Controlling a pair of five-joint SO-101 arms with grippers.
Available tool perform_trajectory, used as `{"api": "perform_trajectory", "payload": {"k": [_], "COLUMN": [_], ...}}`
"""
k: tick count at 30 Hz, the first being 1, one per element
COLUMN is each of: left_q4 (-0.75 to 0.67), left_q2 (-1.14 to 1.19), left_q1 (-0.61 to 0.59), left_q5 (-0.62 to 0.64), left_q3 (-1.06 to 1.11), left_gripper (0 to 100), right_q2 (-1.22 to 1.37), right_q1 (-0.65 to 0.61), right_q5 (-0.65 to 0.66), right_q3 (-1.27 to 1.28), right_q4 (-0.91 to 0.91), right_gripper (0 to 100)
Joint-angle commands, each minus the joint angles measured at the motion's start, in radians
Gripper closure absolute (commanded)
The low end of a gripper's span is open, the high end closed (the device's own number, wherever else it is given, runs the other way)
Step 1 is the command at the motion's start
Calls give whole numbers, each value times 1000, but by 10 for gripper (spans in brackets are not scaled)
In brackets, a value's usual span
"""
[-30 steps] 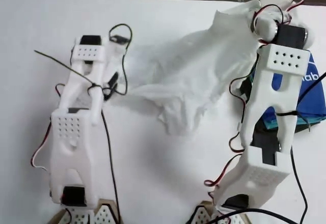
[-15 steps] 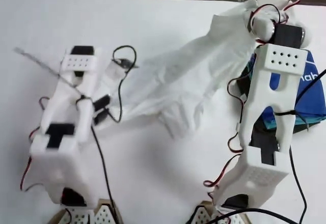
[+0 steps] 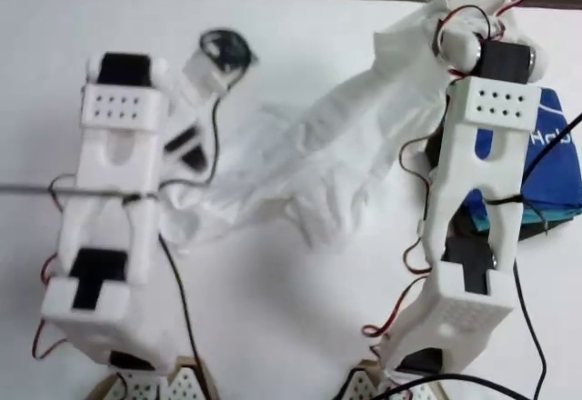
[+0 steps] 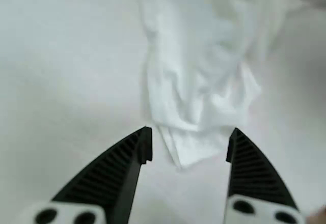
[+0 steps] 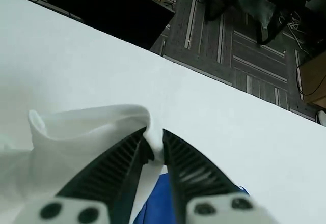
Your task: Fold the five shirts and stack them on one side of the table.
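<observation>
A white shirt (image 3: 327, 145) lies stretched in a crumpled band across the table (image 3: 273, 309), from the far right to the left middle. My right gripper (image 5: 155, 142) is shut on a corner of the white shirt (image 5: 86, 132) at the far right, holding it off the table. My left gripper (image 4: 188, 142) is open, its fingers either side of the bunched other end of the shirt (image 4: 198, 81). From above, the left gripper (image 3: 186, 168) sits at that left end. A folded blue shirt (image 3: 550, 145) lies at the right edge, partly under the right arm.
The table's far edge runs close behind the right gripper, with floor and dark furniture (image 5: 117, 5) beyond. Cables (image 3: 414, 236) hang from both arms. Bare white tabletop lies in front of the shirt, between the two arm bases.
The left arm has swung left and toward the front. The shirt's left end has been drawn out with it, so the shirt is more stretched. The right arm has barely moved.
</observation>
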Motion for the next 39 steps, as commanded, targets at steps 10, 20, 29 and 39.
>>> {"api": "perform_trajectory", "payload": {"k": [10,20,29,39], "left_q4": [-315,-190,-41,160], "left_q2": [706,1082,1117,882], "left_q1": [155,157,89,-44], "left_q5": [413,407,416,410], "left_q3": [-624,-1082,-1359,-1357], "left_gripper": [740,744,980,976], "right_q2": [-76,-76,-76,-30], "right_q1": [-18,-22,-22,-68], "right_q5": [6,6,6,0], "right_q3": [-21,-20,-20,-20], "right_q4": [-7,-7,-7,-7], "right_gripper": [977,977,977,977]}}
